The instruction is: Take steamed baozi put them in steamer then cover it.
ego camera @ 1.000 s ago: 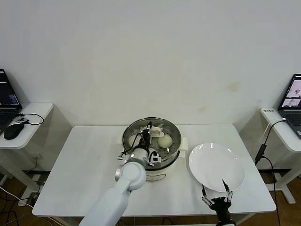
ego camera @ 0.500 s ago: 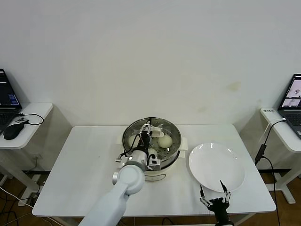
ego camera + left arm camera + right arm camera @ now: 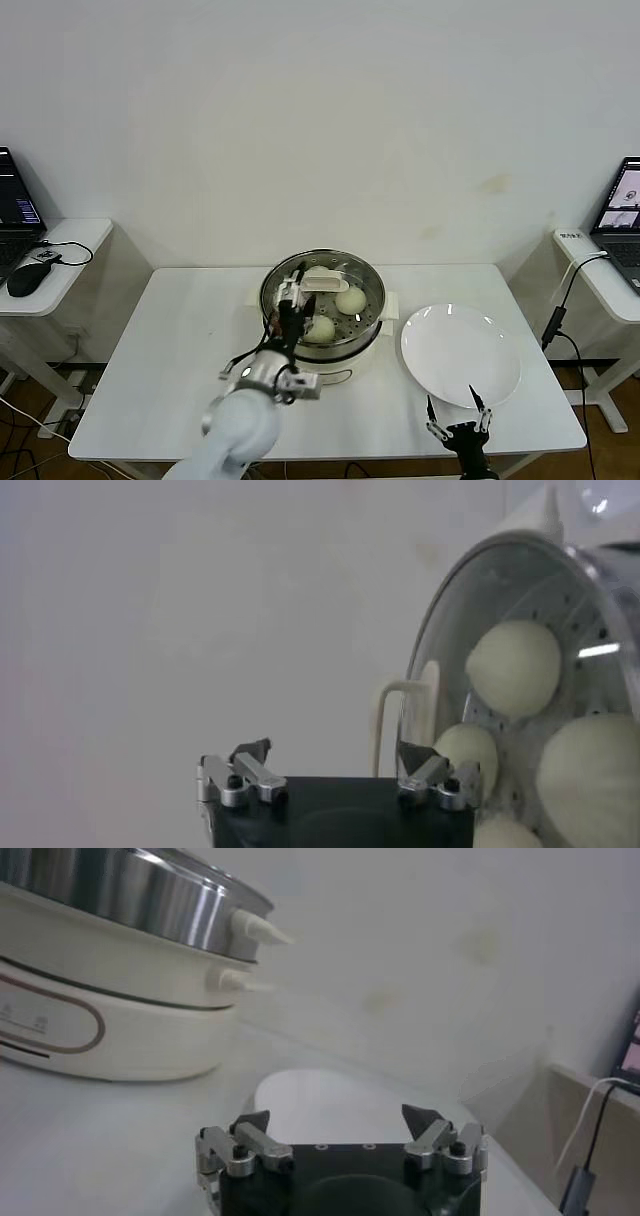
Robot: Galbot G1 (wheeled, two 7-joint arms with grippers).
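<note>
The steamer [image 3: 322, 345], a steel pot on a cream base, stands mid-table with the clear glass cover [image 3: 345, 275] lying on it, its cream handle [image 3: 322, 285] on top. Four baozi [image 3: 350, 300] show through the glass. My left gripper [image 3: 291, 290] is open at the pot's near-left rim, just off the handle, holding nothing. The left wrist view shows the open left gripper [image 3: 335, 752] beside the cover's rim [image 3: 428, 660], with baozi [image 3: 513, 667] behind the glass. My right gripper [image 3: 458, 420] hangs open and empty at the table's front edge.
A flat white plate [image 3: 460, 352] with nothing on it lies right of the steamer, just beyond the right gripper [image 3: 337, 1118], and appears as the plate [image 3: 330, 1088] in the right wrist view. Side desks with laptops flank the table [image 3: 180, 330].
My left gripper opened, let go of the cover's handle and drew back toward the pot's near-left side. The cover stays on the steamer. The right arm barely moved.
</note>
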